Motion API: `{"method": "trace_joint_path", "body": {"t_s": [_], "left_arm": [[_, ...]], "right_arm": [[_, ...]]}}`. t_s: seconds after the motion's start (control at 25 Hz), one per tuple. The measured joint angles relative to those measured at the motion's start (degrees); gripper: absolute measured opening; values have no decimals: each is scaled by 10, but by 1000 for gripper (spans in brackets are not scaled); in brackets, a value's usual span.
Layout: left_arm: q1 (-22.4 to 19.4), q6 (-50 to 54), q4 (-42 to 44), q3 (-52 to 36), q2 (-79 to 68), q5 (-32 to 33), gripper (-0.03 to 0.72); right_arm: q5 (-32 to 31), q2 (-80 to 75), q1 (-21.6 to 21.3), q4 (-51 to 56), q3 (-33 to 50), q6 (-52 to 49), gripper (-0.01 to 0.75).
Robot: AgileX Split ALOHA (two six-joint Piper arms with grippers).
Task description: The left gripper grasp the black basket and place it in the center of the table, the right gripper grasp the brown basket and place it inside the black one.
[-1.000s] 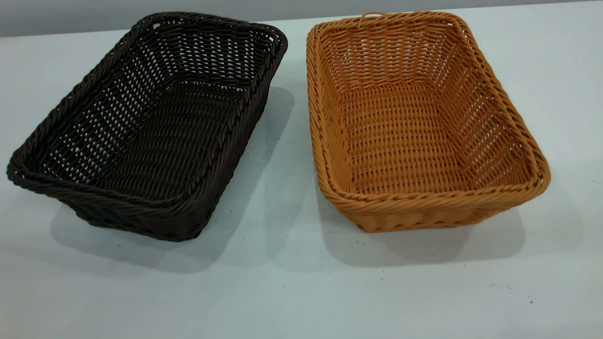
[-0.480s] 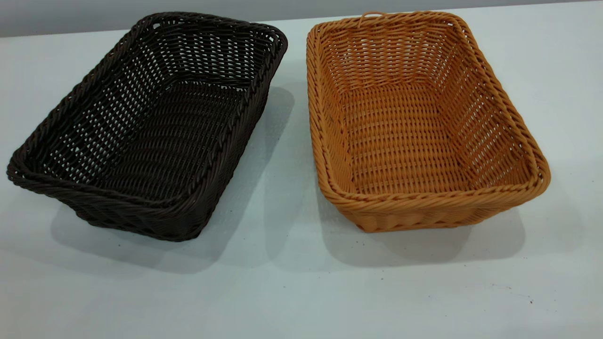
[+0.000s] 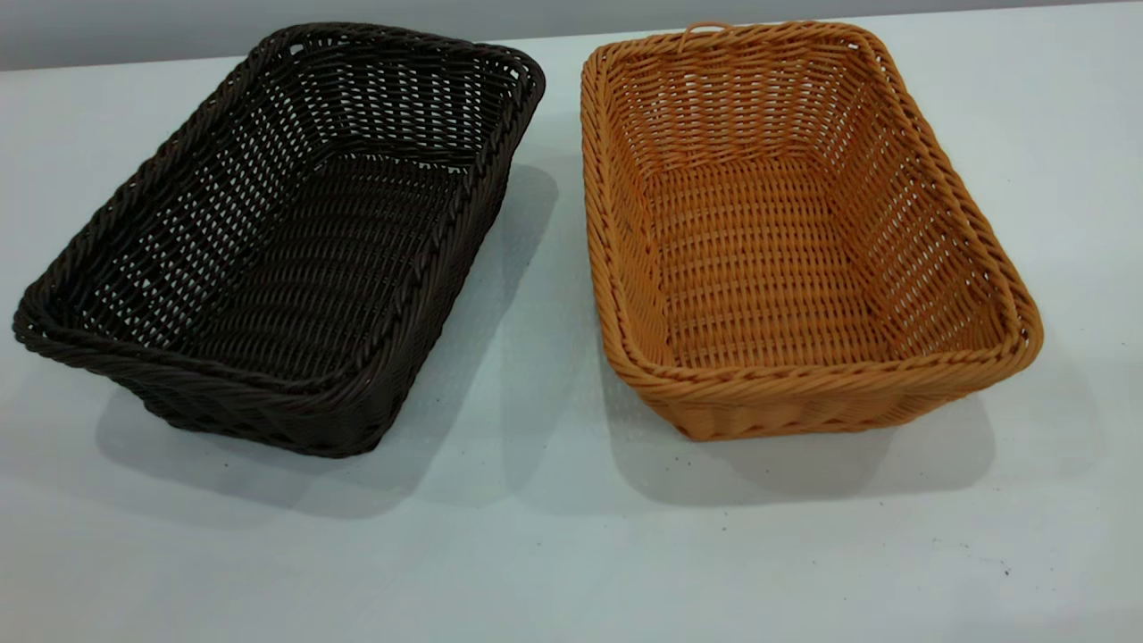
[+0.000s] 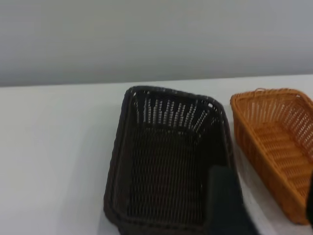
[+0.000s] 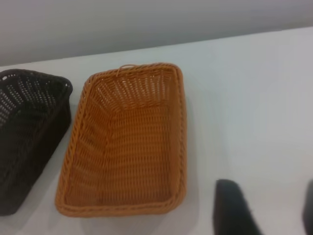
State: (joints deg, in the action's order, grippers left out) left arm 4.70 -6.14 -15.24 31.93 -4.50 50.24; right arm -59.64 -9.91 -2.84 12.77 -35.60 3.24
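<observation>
The black basket (image 3: 295,250) stands empty on the left half of the table (image 3: 554,554). The brown basket (image 3: 768,250) stands empty beside it on the right, with a narrow strip of table between them. Neither gripper shows in the exterior view. In the left wrist view my left gripper (image 4: 266,208) hangs open on the near side of the black basket (image 4: 166,161), one finger (image 4: 225,200) overlapping its near corner. In the right wrist view my right gripper (image 5: 271,210) is open over bare table, off to the side of the brown basket (image 5: 127,147). Nothing is held.
A grey wall runs behind the table's far edge (image 3: 134,62). Bare white table lies in front of both baskets and to the right of the brown one. A small loop (image 3: 705,27) sits on the brown basket's far short end.
</observation>
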Motion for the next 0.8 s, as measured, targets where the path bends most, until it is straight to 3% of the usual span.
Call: {"method": "trace_joint_path", "body": {"t_s": [0.2, 0.6, 0.8], "left_arm": [[0, -51, -39, 22, -97, -66, 440], [0, -197, -53, 156, -356, -167, 447], [0, -263, -50, 168, -460, -223, 447]], "right_arm": [[31, -88, 0, 60, -18, 3, 431], [70, -300, 0, 297, 9, -85, 443], [81, -417, 1, 440, 11, -97, 443]]}}
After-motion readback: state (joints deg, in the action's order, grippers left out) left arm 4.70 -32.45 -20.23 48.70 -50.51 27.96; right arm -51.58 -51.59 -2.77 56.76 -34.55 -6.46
